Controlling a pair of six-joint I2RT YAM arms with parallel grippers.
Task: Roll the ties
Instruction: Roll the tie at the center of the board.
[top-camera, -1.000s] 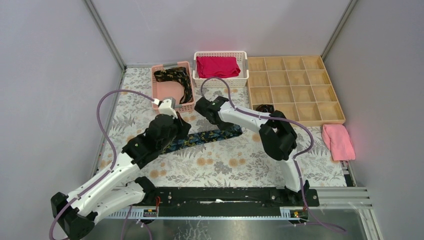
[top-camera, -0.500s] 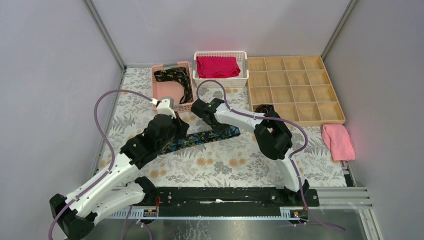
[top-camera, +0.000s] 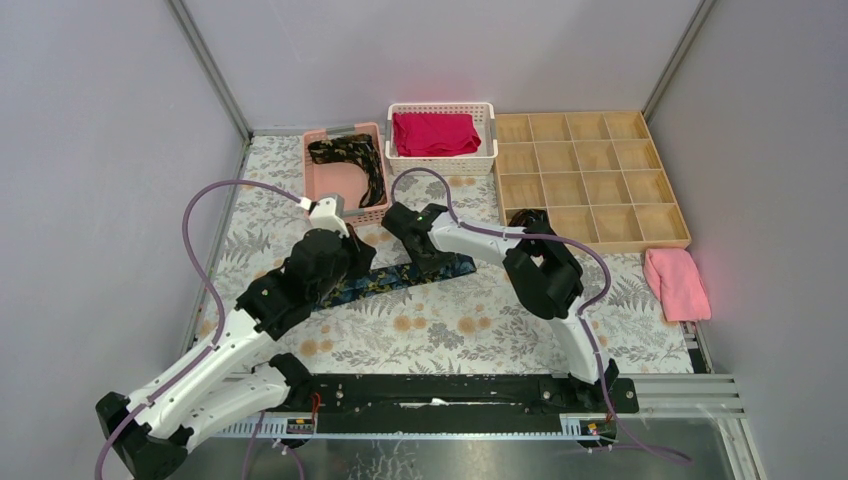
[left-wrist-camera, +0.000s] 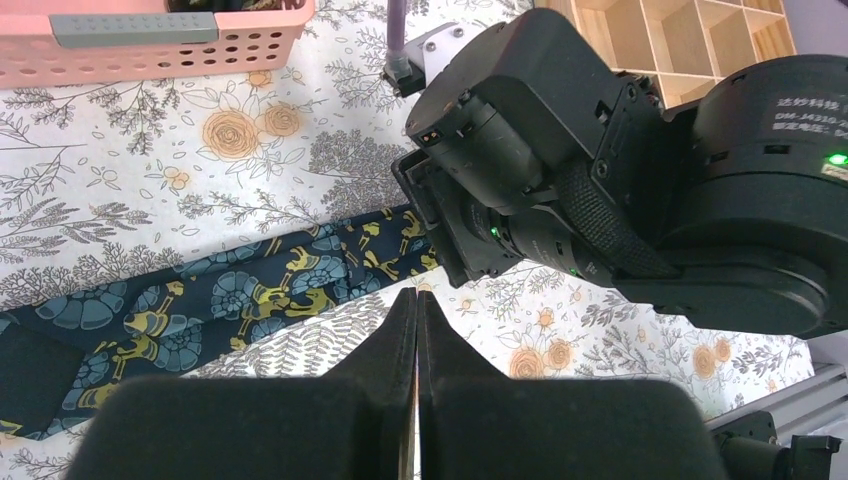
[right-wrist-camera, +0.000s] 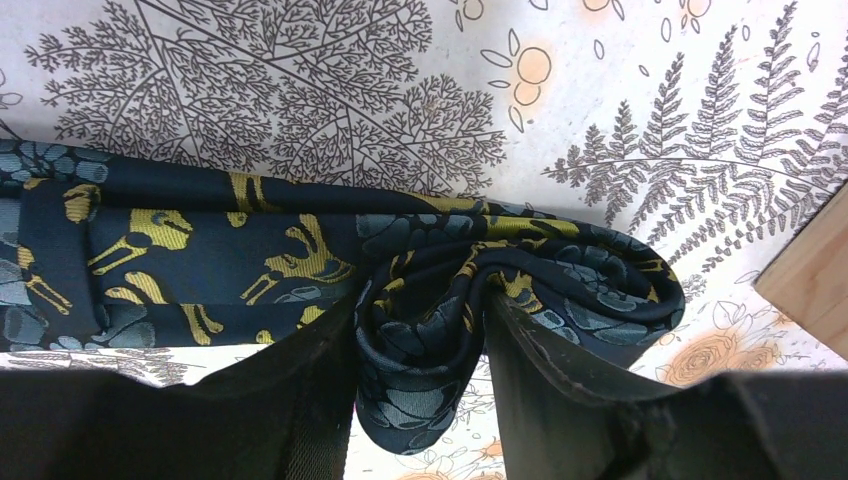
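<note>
The scene sits inside a booth of plain, matte, pale lilac-grey panels: a back wall (top-camera: 440, 50) across the top of the frame, a left wall (top-camera: 90, 150) and a right wall (top-camera: 770, 150) slanting outward toward the lower corners. Slim silver metal posts (top-camera: 210, 70) mark the two rear corners. The tabletop is covered with a white sheet printed with grey ferns and orange flowers (top-camera: 450, 320). Along the lower edge runs a black metal rail (top-camera: 450, 392), continued at lower right by a silver slotted aluminium bar (top-camera: 690, 395), with a brushed grey metal plate (top-camera: 450, 455) below. Light is soft and even, with a faint pink glow low on the right wall.
</note>
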